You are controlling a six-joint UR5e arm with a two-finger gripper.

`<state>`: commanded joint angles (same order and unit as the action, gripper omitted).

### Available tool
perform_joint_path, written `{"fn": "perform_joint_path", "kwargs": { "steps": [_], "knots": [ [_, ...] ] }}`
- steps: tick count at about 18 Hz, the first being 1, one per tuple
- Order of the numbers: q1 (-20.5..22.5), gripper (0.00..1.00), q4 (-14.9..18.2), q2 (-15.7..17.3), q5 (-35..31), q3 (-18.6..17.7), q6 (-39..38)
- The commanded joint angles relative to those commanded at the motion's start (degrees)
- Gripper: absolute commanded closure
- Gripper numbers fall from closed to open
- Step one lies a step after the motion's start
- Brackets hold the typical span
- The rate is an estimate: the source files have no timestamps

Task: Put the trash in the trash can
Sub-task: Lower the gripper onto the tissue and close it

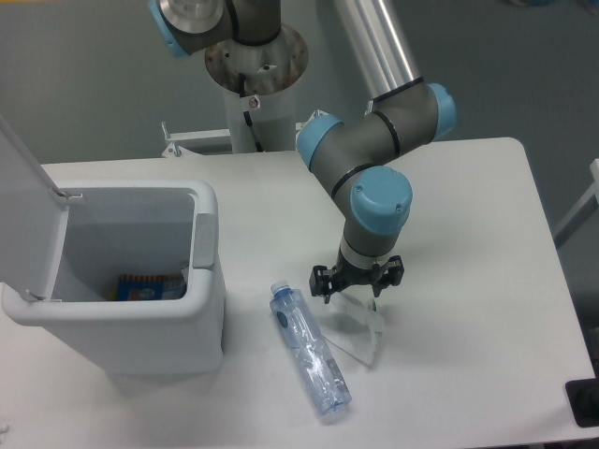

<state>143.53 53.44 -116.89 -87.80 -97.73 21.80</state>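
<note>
The crumpled white translucent wrapper [356, 329] lies on the white table right of centre, near the front. My gripper [356, 286] hangs directly over its upper edge, fingers spread to either side and open, with nothing between them. Whether the fingertips touch the wrapper I cannot tell. A clear bluish bottle [310, 348] with a blue cap lies on its side just left of the wrapper, cap pointing away from the front edge. The white trash can [112, 323] stands at the left with its lid [23, 192] swung up and its mouth open.
Inside the can lies a blue and orange packet [150, 285]. The arm's base column [255, 84] rises at the back of the table. A dark object [585, 402] sits at the front right corner.
</note>
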Motion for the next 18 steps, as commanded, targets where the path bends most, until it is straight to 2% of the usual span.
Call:
{"fn": "perform_joint_path", "kwargs": {
  "steps": [3,5,6,12,18],
  "knots": [
    [0.00,0.64,0.00,0.09,-0.26,0.00,0.18],
    [0.00,0.89,0.09,0.17,-0.26,0.00,0.27],
    [0.00,0.93,0.17,0.26,-0.26,0.00,0.35],
    [0.53,0.94,0.09,0.79,-0.61,1.31,2.81],
    [2.81,0.94,0.00,3.07,-0.62,2.81,2.90]
  ]
}}
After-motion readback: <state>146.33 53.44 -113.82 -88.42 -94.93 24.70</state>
